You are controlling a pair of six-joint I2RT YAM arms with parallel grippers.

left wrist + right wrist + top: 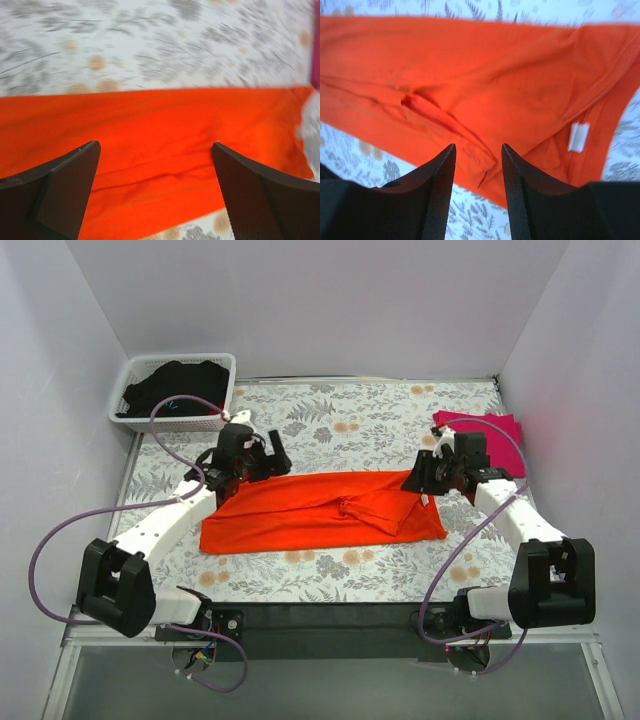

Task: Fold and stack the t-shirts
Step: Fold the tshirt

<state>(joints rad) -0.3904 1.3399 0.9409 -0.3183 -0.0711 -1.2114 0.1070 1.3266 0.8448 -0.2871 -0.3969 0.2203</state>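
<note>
while left tool (pixel 155 144) and right tool (pixel 478 146) gape, the orange t-shirt (pixel 310 510) lies folded lengthwise.

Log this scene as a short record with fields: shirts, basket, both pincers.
orange t-shirt: lying flat mid-table as a long band
pink t-shirt: far right of the table, beside the right arm
basket: far left corner, dark cloth inside
left pincer: wide open, above the orange t-shirt, holding nothing
right pincer: open with a narrower gap, over the orange t-shirt's right end

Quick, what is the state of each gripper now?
Left gripper: open wide over the orange shirt, holding nothing.
Right gripper: half open, holding nothing.
</note>
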